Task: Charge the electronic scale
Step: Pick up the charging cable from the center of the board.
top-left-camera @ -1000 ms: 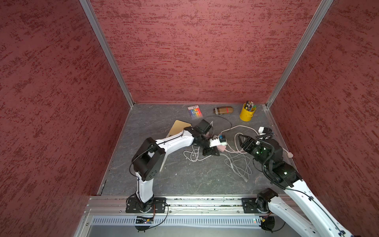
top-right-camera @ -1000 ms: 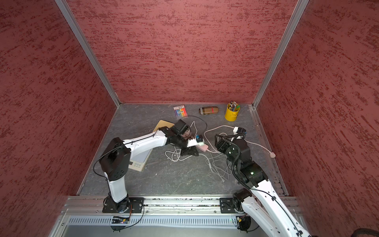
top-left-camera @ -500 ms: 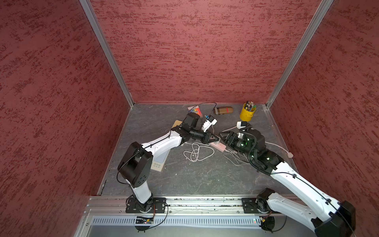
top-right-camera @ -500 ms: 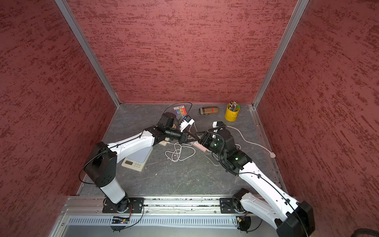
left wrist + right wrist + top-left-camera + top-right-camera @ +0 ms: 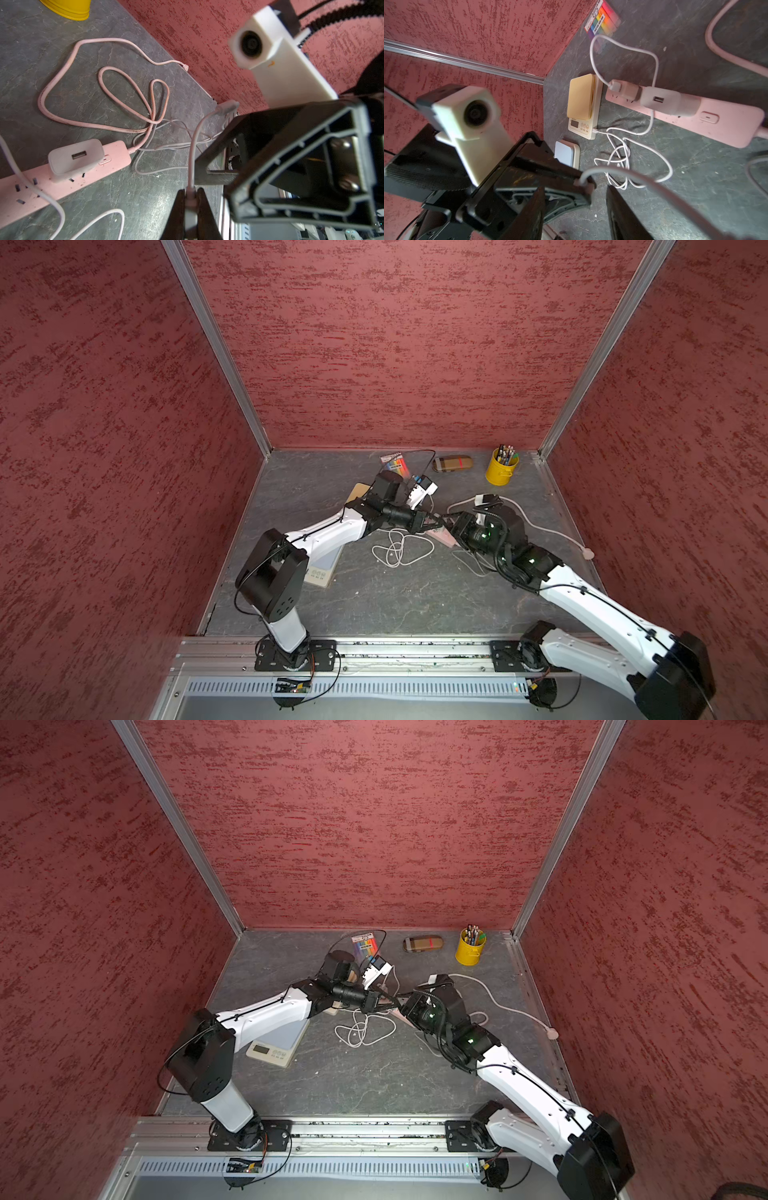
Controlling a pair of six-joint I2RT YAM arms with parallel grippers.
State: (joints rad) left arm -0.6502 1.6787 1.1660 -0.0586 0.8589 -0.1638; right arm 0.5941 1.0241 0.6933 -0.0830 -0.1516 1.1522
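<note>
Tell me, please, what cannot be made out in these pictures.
Scale port: right wrist view, too small to tell whether the white cable is plugged in.
Grey cable plug tip: left wrist view, clamped inside left pincer, cut off by the edge.
Scale display digits: every view, too small.

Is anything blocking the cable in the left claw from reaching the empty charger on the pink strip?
Nothing solid: between the cable held by the left gripper and the charger, only slack loops lie on the table.

Print on the scale (image 5: 583,104) and rainbow packet (image 5: 602,21) is too blurred to read
</note>
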